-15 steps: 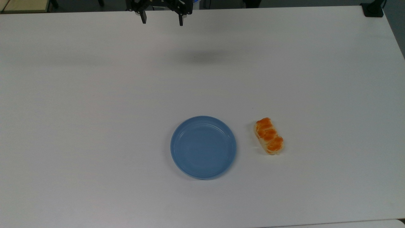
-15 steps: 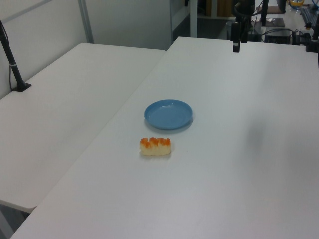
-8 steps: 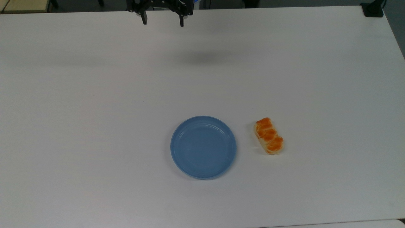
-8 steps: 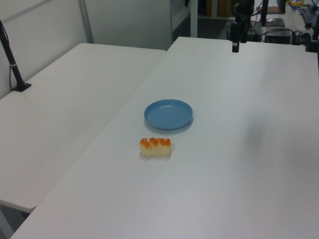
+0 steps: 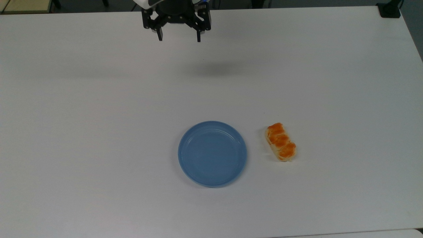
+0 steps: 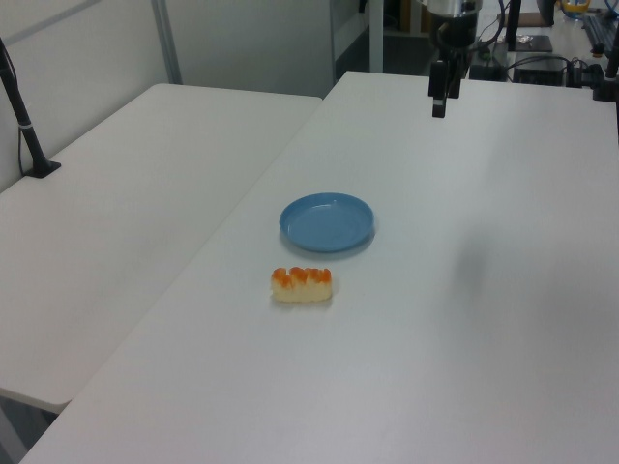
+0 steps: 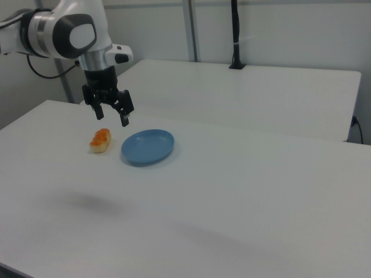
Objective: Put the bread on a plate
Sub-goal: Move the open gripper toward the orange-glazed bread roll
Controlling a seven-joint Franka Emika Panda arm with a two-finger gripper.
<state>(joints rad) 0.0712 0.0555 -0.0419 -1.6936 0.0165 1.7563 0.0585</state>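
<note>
The bread (image 5: 281, 141), a small braided roll with an orange-brown top, lies on the white table just to the right of the plate (image 5: 212, 153) in the top view. In the left view the bread (image 6: 302, 284) lies nearer than the plate (image 6: 327, 221). The right view has the bread (image 7: 101, 140) left of the plate (image 7: 148, 146). The light-blue plate holds nothing. My gripper (image 5: 179, 38) hangs open and empty above the table's far edge in the top view, well away from both. The gripper (image 6: 440, 104) also shows at the left view's top, and the gripper (image 7: 112, 115) hovers above the bread in the right view.
A second white table (image 6: 126, 213) adjoins on the left view's left, with a black clamped pole (image 6: 24, 130) on it. A black clamp (image 5: 390, 10) sits at the table's far right corner in the top view. Cables and equipment (image 6: 551, 63) lie behind the table.
The gripper has come forward from the table's far edge toward the middle, slightly to the top view's right, still open. Bread and plate have not moved.
</note>
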